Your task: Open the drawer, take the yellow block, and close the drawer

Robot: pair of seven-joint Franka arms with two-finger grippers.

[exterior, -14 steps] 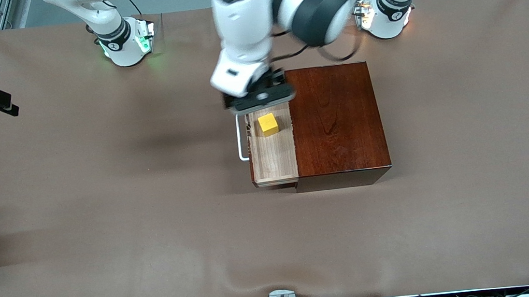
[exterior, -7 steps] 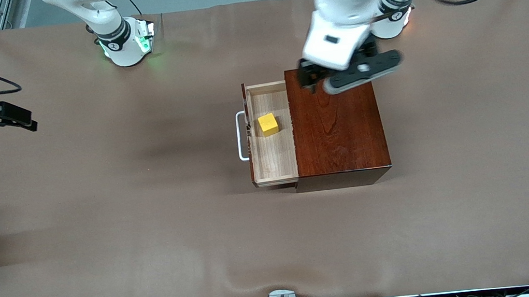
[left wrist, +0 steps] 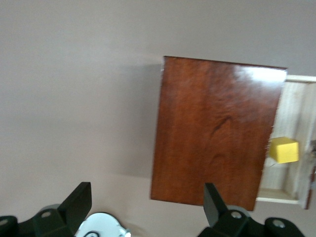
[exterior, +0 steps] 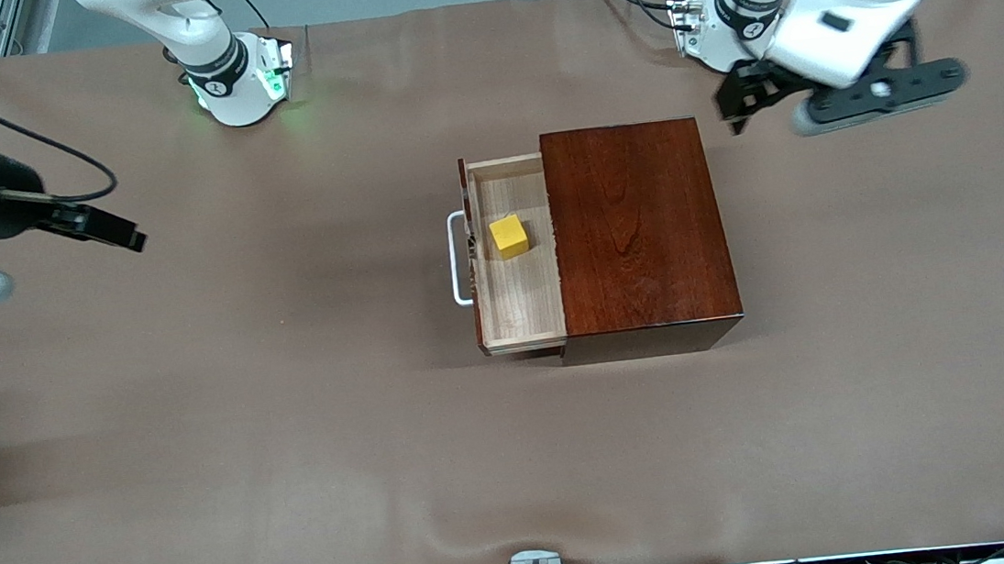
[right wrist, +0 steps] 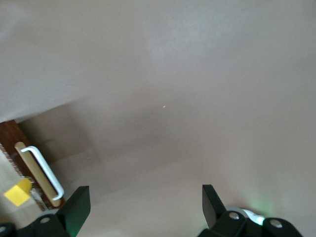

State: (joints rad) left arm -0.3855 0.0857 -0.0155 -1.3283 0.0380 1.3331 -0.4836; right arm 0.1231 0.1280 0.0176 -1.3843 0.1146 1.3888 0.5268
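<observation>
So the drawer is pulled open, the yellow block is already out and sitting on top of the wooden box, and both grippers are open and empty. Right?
Not quite: the yellow block lies in the open drawer, not on the wooden box, as the front view shows. The rest holds: the left gripper and right gripper are open and empty.

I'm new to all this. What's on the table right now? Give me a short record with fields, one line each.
drawer: pulled open, pale wood tray sticking out of the dark wooden box toward the right arm's end of the table
handle: white bar on the drawer's front
yellow block: lying in the open drawer, nothing gripping it
left gripper: open, empty, up over bare table beside the box
right gripper: open, empty, over bare table toward the right arm's end
task stage: drawer open, block not yet taken
</observation>
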